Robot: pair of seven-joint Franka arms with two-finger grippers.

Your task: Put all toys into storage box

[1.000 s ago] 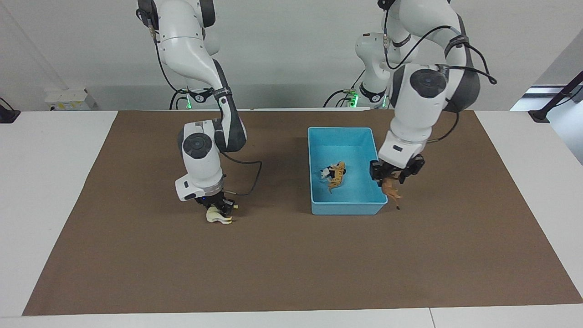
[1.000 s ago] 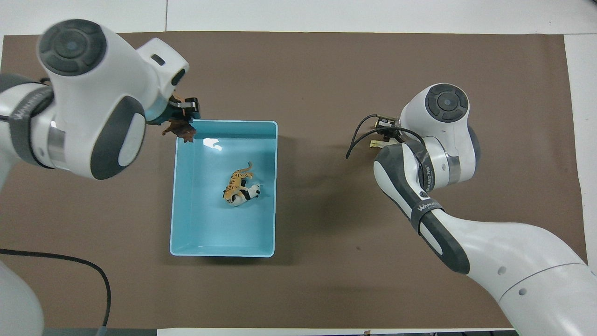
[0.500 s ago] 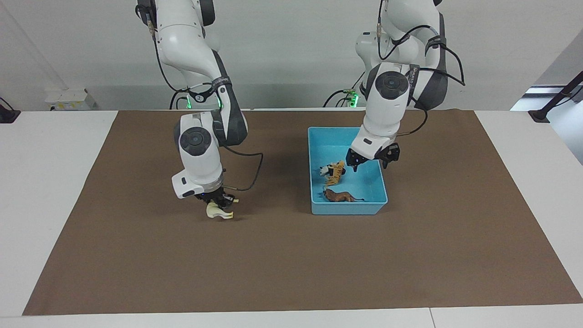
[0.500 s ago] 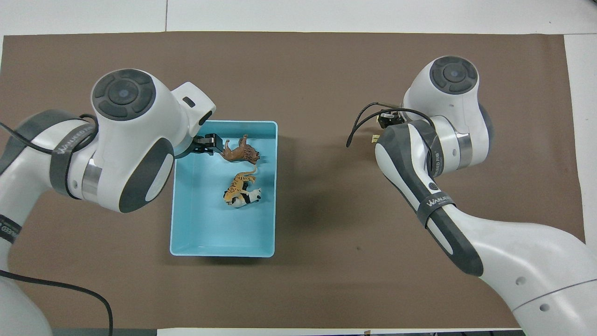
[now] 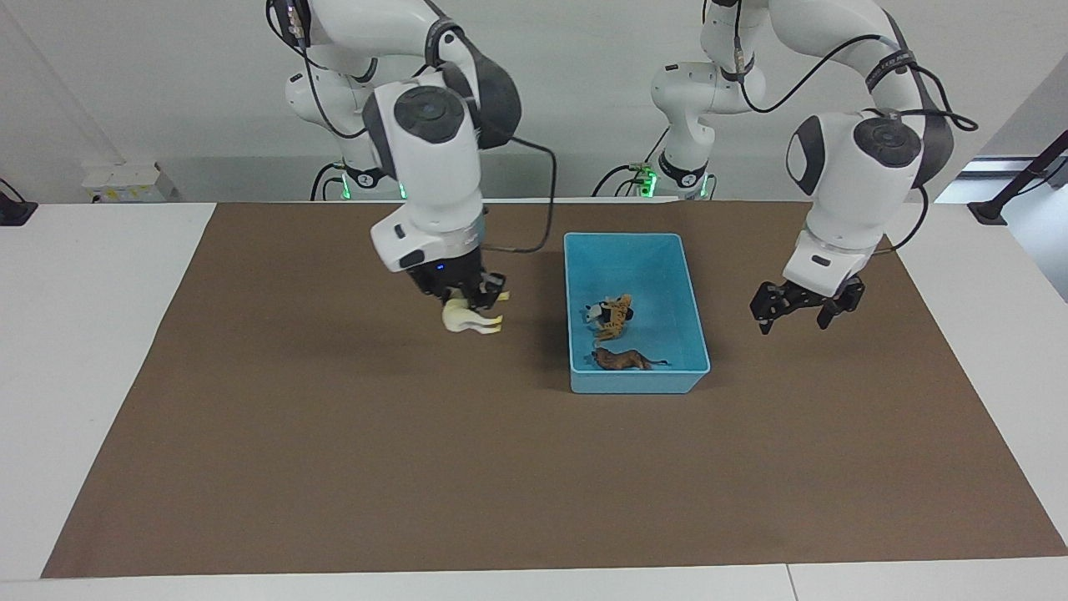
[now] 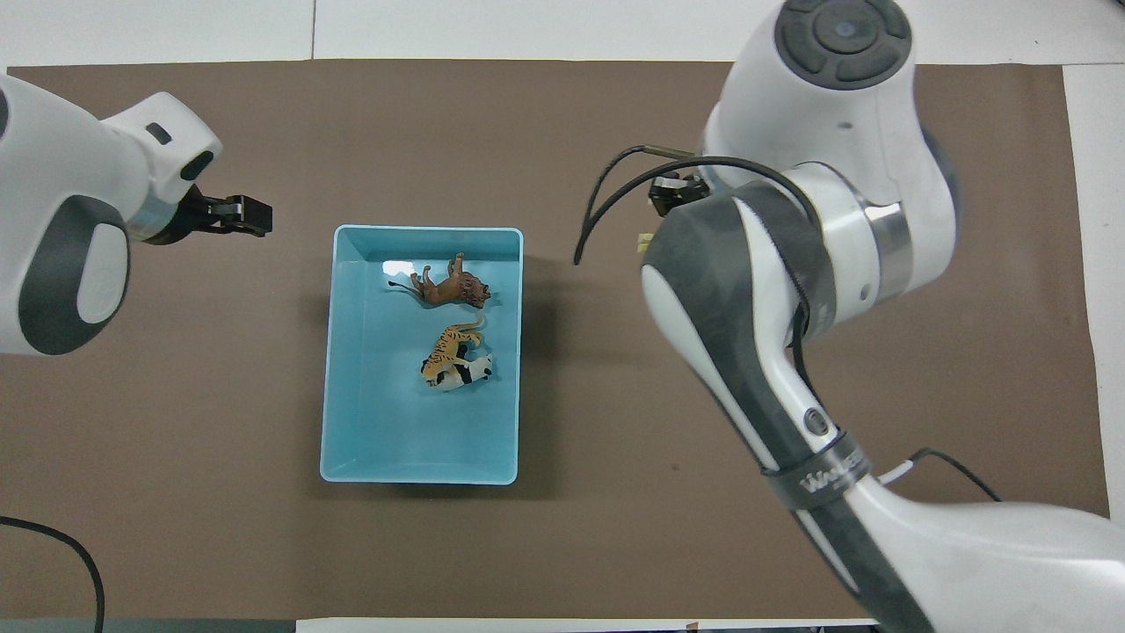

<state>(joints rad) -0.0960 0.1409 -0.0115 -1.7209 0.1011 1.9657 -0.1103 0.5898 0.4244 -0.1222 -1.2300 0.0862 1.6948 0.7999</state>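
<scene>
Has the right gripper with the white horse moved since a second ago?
Yes. The right gripper, shut on the cream horse, has risen off the brown mat and travelled toward the blue storage box.

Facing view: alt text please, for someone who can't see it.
The right gripper holds the cream-white horse in the air over the brown mat, beside the light-blue storage box. The lion, tiger and panda lie in the box. The left gripper, open and empty, hangs over the mat at the left arm's end.

My left pincer (image 5: 798,308) dropped the lion (image 5: 622,360) into the box (image 5: 638,382) and withdrew; my right pincer (image 5: 469,294) lifted the horse (image 5: 469,320) toward it.
</scene>
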